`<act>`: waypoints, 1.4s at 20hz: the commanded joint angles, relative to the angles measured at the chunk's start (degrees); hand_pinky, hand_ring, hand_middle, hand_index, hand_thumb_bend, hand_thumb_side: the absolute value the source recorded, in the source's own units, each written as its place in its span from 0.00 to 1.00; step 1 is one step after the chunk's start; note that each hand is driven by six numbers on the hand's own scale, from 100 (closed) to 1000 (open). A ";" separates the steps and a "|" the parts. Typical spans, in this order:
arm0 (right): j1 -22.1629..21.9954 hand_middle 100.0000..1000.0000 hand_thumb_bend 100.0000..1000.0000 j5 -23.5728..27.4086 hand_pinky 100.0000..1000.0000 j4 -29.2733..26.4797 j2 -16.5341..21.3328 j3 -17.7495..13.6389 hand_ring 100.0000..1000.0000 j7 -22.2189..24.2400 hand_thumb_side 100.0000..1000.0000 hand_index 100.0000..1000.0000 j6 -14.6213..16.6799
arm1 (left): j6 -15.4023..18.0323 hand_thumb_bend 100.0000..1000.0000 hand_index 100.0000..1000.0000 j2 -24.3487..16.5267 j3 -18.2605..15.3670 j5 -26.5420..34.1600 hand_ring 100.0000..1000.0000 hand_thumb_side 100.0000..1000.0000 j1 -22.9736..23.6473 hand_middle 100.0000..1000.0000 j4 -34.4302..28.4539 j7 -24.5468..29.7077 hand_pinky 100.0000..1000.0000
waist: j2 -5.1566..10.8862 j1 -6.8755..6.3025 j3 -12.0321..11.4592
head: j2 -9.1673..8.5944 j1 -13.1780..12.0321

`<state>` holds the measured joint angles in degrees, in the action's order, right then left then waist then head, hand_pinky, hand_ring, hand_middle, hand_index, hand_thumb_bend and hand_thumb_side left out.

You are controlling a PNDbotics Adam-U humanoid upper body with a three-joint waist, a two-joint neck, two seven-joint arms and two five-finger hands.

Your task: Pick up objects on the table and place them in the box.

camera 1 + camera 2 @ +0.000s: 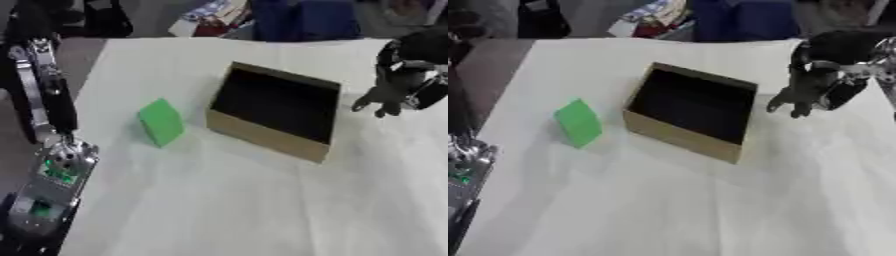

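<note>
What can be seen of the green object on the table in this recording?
The green block is a plain, matte, flat-faced cube, bright green all over with no visible markings. It rests flat on the white table, casting a faint shadow. It sits apart from the open cardboard box, on the box's left side. Nothing touches it but the table; neither hand is near it.

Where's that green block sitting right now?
The green block stands on the white table, just left of the open cardboard box and apart from it, nearer the robot's left arm.
</note>
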<state>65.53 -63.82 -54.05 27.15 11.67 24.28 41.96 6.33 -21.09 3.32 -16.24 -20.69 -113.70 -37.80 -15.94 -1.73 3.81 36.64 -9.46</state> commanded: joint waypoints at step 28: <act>7.12 0.31 0.08 1.79 0.73 -2.31 -18.21 1.73 0.70 10.42 0.00 0.36 -8.82 | 0.22 0.11 0.79 0.41 0.26 0.44 0.60 0.99 -1.44 0.59 -0.89 0.25 0.56 | 0.88 -0.25 -1.58 | -0.32 1.40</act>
<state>71.44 -61.25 -56.34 8.88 13.80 33.74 32.40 6.49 -20.12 3.67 -16.08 -21.38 -113.70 -37.65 -16.15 -1.88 2.36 36.72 -8.15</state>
